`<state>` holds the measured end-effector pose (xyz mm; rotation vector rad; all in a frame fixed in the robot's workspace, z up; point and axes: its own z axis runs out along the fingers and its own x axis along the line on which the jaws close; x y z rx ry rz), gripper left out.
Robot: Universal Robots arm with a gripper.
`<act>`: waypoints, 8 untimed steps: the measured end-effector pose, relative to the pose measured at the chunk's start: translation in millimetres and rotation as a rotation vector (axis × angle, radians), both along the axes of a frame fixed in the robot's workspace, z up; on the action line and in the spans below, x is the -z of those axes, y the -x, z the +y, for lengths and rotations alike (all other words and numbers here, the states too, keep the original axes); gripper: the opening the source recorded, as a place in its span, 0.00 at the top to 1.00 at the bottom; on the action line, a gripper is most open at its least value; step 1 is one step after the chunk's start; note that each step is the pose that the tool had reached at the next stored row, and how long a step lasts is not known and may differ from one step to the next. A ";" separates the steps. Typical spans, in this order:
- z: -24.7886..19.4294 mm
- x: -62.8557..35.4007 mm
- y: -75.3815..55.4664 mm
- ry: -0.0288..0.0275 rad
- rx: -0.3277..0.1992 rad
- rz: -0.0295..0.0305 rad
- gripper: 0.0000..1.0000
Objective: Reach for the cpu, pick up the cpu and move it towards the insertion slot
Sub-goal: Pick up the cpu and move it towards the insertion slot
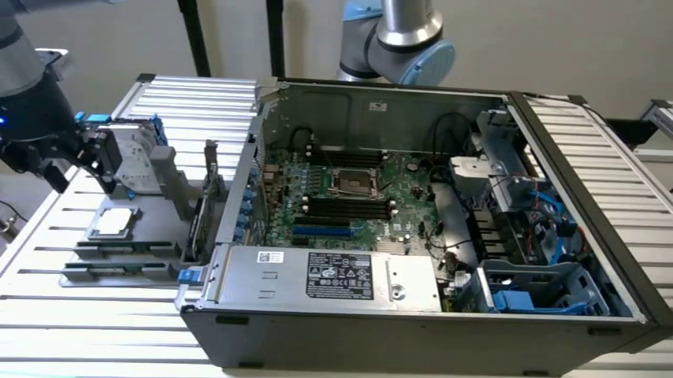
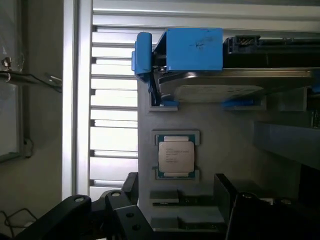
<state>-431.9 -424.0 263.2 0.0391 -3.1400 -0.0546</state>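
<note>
Currently, at the exterior view's left, I see the gripper [image 1: 82, 179] hanging near the cpu [image 1: 113, 222] on its grey tray [image 1: 150, 227], jaws spread wide and empty, well apart from the insertion slot [image 1: 352, 183] mid-frame inside the case [image 1: 421, 335]. On the wrist view, the cpu [image 2: 176, 156] lies flat between the parted fingers [image 2: 117, 215] and the blue-bracketed hard drive [image 2: 220, 86].

Plain pale wall [image 1: 589, 47] behind. Two black upright posts [image 1: 195, 39] stand vs. the wall, toward the exterior view's left. Bench [image 1: 94, 315] = silver slatted top w/ dark gaps btw. slats; the front slats glare white under strong light. Wrist view: slats [image 2: 112, 135] lit bright, beige surface [image 2: 40, 125] past the bench edge, thin cable [image 2: 10, 220] seen against it.
</note>
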 end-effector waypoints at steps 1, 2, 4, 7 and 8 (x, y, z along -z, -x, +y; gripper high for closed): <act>-0.2 1.8 -0.9 0.0000 0.000 -0.0002 0.29; -0.5 3.6 -1.7 0.0000 0.000 -0.0001 0.29; -0.9 7.4 -3.2 0.0000 0.000 -0.0003 0.29; -1.5 12.7 -4.8 0.0000 0.000 -0.0003 0.29; -1.6 14.5 -5.2 0.0000 0.000 -0.0002 0.29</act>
